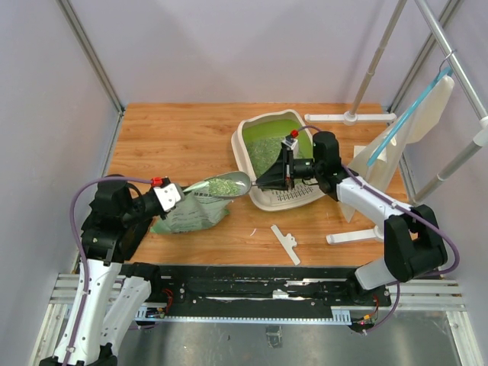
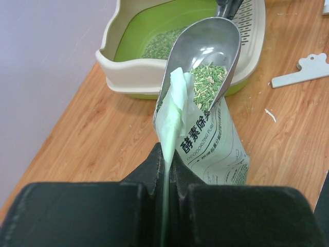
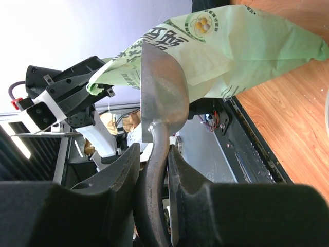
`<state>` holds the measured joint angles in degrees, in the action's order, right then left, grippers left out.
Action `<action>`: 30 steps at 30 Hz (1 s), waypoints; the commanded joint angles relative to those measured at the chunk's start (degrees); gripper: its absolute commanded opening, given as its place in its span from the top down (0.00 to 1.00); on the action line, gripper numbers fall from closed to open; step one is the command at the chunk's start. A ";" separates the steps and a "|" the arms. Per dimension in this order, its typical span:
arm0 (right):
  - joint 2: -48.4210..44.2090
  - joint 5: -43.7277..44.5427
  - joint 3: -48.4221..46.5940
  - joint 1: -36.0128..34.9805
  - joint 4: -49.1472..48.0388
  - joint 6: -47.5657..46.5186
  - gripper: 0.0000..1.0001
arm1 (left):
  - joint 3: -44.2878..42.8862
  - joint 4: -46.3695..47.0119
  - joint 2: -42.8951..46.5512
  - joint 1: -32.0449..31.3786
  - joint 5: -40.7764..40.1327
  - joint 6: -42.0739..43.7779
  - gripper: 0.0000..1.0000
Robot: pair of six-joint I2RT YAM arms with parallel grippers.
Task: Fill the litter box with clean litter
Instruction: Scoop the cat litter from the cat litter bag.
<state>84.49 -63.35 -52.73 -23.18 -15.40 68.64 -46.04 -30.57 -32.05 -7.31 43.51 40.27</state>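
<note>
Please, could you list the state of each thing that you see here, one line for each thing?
litter box: upright, partly filled.
clean litter: some lies in the box, one load is in the scoop.
scoop: held by its handle, loaded, at the bag's mouth.
bag: mouth open, top edge pinched.
left gripper: shut on the bag's edge.
right gripper: shut on the scoop's handle.

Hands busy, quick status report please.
Left end effector shut on bag. Right end effector shut on scoop, loaded with litter, short of litter box. Path clear.
</note>
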 commanded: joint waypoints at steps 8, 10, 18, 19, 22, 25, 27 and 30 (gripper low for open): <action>-0.46 2.73 -2.65 -4.67 -2.59 -0.32 0.99 | -1.56 19.46 3.42 -0.28 4.78 0.42 1.00; 0.47 1.98 -4.94 -5.45 2.70 -3.91 0.99 | -1.44 19.35 3.27 -0.26 4.79 0.40 1.00; 0.01 1.25 -1.94 -4.39 -5.28 1.65 0.99 | -2.59 17.52 3.42 -0.31 4.34 1.59 0.99; -0.89 1.16 -0.61 -2.83 -4.96 1.30 0.99 | -2.91 17.15 3.40 -0.31 4.43 1.63 0.99; -3.44 4.14 2.58 -0.39 -8.09 3.38 0.99 | -2.80 16.79 4.02 -0.33 4.03 1.68 1.00; -0.37 0.95 -1.68 -4.77 -8.33 3.60 0.99 | -2.17 18.02 3.92 -0.30 3.98 0.96 0.99; -1.92 1.17 0.68 -2.46 -6.91 2.47 0.99 | -2.76 17.42 3.75 -0.31 4.17 1.22 0.99; -4.44 1.76 3.10 1.13 -6.15 2.06 0.99 | -2.65 16.89 4.24 -0.27 3.34 1.48 1.00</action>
<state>83.07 -61.91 -51.27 -25.54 -19.90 71.13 -44.53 -28.73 -30.46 -7.31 43.51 40.16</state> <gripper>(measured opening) 0.255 0.039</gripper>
